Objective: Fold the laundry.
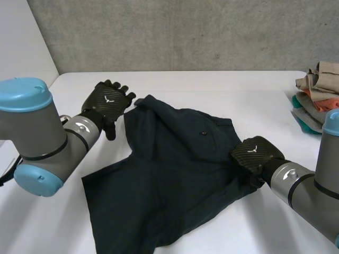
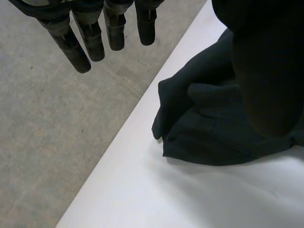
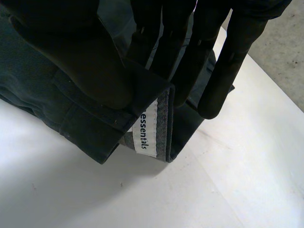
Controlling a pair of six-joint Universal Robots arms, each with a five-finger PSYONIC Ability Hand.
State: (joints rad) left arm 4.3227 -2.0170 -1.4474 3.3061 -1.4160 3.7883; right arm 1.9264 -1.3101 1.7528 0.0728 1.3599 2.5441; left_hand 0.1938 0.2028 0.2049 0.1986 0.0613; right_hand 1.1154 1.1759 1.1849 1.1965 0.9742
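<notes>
Dark navy shorts (image 1: 169, 174) lie spread on the white table (image 1: 233, 90). My left hand (image 1: 108, 100) hovers at the shorts' far left corner, fingers (image 2: 90, 38) straight and apart, holding nothing; the bunched corner of the shorts (image 2: 213, 128) lies beside it. My right hand (image 1: 254, 153) is at the right edge of the shorts, at the waistband. Its thumb (image 3: 71, 52) and fingers pinch the folded waistband (image 3: 156, 114), where a white label (image 3: 146, 128) shows.
A pile of folded clothes (image 1: 318, 95) in tan, orange and teal sits at the table's far right edge. The table's far edge runs beyond my left hand. A concrete wall (image 1: 185, 32) stands behind.
</notes>
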